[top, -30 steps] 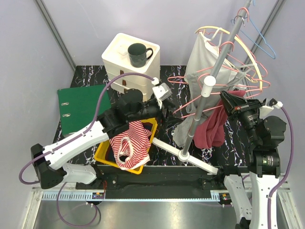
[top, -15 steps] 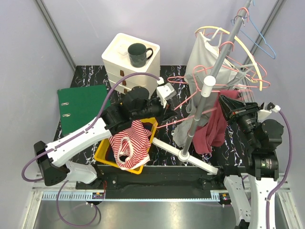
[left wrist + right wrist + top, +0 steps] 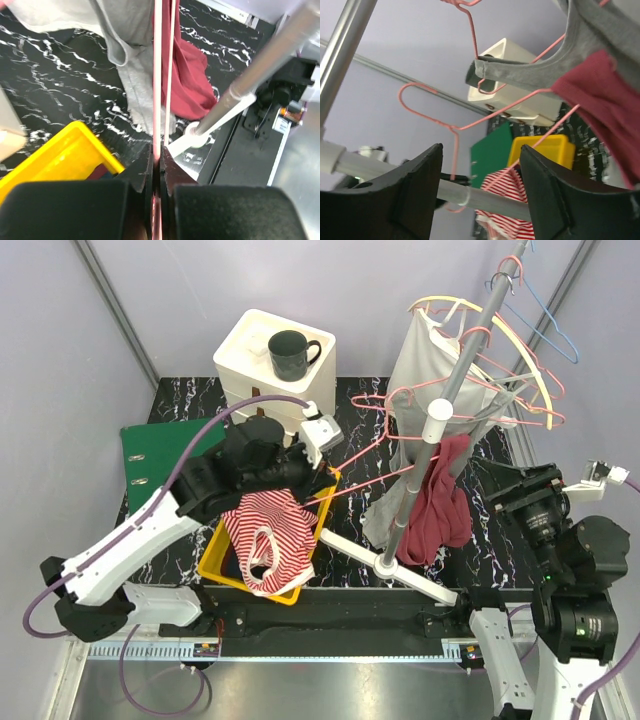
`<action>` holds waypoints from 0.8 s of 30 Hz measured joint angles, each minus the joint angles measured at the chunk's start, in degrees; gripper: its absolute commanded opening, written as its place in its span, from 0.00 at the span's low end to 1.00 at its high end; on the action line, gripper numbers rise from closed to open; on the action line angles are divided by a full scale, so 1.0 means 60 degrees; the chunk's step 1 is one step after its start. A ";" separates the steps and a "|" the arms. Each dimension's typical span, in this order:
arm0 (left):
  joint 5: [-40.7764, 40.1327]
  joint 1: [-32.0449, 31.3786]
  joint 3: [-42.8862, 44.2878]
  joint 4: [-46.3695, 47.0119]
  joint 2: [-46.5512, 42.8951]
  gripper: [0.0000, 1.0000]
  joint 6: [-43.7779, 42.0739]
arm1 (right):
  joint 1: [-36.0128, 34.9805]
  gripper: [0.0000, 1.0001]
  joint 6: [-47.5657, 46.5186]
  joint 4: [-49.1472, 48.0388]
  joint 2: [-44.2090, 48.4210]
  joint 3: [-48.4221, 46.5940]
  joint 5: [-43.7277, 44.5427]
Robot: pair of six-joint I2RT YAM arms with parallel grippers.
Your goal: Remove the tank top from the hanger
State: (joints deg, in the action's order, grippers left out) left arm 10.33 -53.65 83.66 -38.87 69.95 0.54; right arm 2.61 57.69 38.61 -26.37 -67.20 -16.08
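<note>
Left fingers (image 3: pixel 144 171) are pressed together on the thin pink wire hanger (image 3: pixel 157 75), with both strands of wire running straight out of the pinch. In the top view the hanger is stretched out sideways from the grey metal clothes pole (image 3: pixel 455 380) towards the left arm.

The dark red tank top (image 3: pixel 440 502) hangs limp at the far end of that hanger. It sits just beside the pole, its hem low over the black marbled desk (image 3: pixel 180 395). The right wrist view shows wire passing into its upper edge (image 3: pixel 605 95), so it looks threaded on, not yet free. A pale grey garment (image 3: pixel 420 360) hangs touching it on the side nearer the left arm.

Right fingers (image 3: pixel 415 195) stand wide apart with nothing between them, well apart from the cloth.

A yellow plastic bin (image 3: pixel 215 565) below the left arm holds a red-and-white striped top (image 3: pixel 265 540).

Handling, as a judgement:
- The top is light, soft knit that will stretch and bunch, not slide as a sheet.
- The straps are likely to catch on the wire's bends.
- The wire is springy and will flex under a pull.
- The best hold is a pinch on the shoulder strap where it crosses the wire, drawn outward along the hanger arm.
- A grab lower on the body would only stretch the fabric.
- Take care not to pinch the grey garment with it.
</note>
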 measured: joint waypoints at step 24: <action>0.0004 0.0018 0.1195 -0.4703 -0.1931 0.00 -0.1588 | 0.0000 0.96 -0.7056 0.1541 -0.0229 -0.1526 -0.1188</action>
State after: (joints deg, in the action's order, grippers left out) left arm 10.35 -53.54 90.83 -67.09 58.37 -8.99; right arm 2.61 15.35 47.86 -27.75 -76.36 -23.20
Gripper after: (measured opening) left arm 0.034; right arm 0.952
